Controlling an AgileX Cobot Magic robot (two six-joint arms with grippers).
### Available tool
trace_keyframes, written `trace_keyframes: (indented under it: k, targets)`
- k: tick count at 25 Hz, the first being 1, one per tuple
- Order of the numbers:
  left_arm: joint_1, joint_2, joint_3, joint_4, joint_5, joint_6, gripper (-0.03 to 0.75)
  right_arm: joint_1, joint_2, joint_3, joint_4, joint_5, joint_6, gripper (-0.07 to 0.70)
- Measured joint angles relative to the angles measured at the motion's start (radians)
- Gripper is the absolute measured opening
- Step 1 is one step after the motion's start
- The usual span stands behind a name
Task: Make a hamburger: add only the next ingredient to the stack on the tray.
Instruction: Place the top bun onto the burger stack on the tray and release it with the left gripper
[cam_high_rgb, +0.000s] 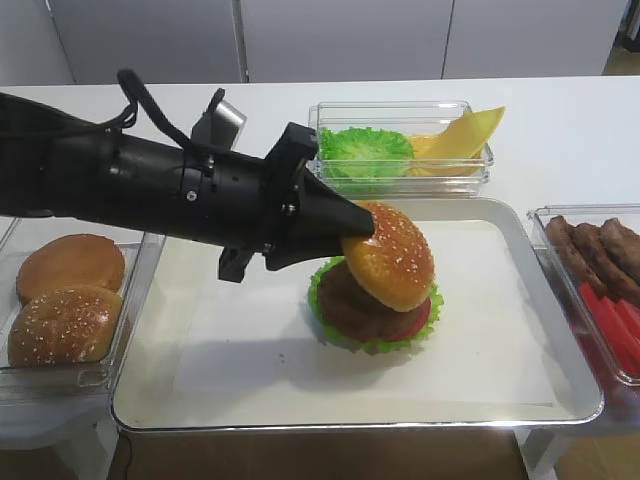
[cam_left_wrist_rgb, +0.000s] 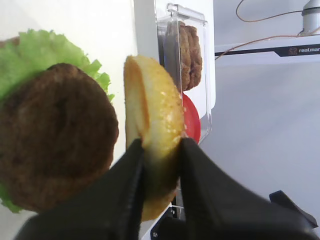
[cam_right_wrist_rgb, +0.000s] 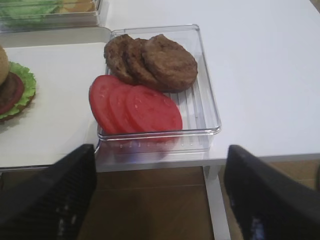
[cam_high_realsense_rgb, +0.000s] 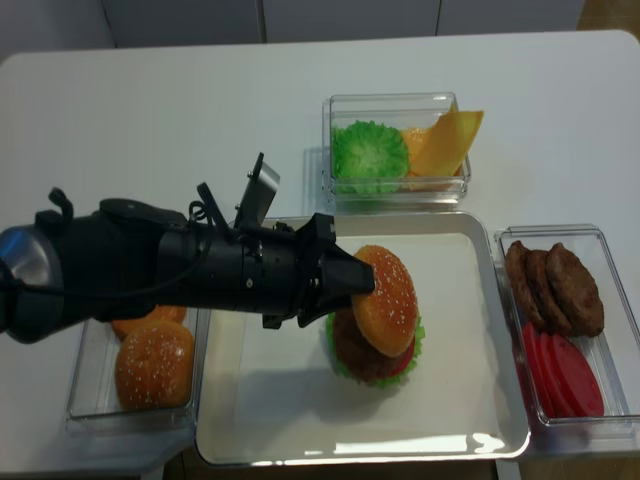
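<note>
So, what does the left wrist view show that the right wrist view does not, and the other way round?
Of the two, only the left wrist view shows the left gripper clamped on the seeded bun top, held on edge beside the patty of the stack. Only the right wrist view looks out between the fingers of the right gripper, open, low in front of the table edge. Both show the clear tub with loose patties and tomato slices, and part of the stack's lettuce.
</note>
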Motion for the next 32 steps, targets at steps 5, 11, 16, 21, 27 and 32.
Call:
trace_keyframes:
  k: [5,11,16,21,27,32]
  targets:
    - [0.010,0.020,0.000,0.005,0.022,0.002,0.152,0.000,0.000,0.000,0.000,0.000,0.000,0.608]
    - [0.022,0.037,0.000,0.008,0.041,0.006,0.152,0.000,0.000,0.000,0.000,0.000,0.000,0.608]
    - [0.033,0.039,0.000,0.018,0.050,0.006,0.152,0.000,0.000,0.000,0.000,0.000,0.000,0.608]
    - [0.039,0.039,0.000,0.030,0.060,0.008,0.152,0.000,0.000,0.000,0.000,0.000,0.000,0.608]
    - [0.039,0.039,0.000,0.043,0.062,0.008,0.152,0.000,0.000,0.000,0.000,0.000,0.000,0.608]
    - [0.039,0.039,0.000,0.049,0.063,0.008,0.152,0.000,0.000,0.000,0.000,0.000,0.000,0.608]
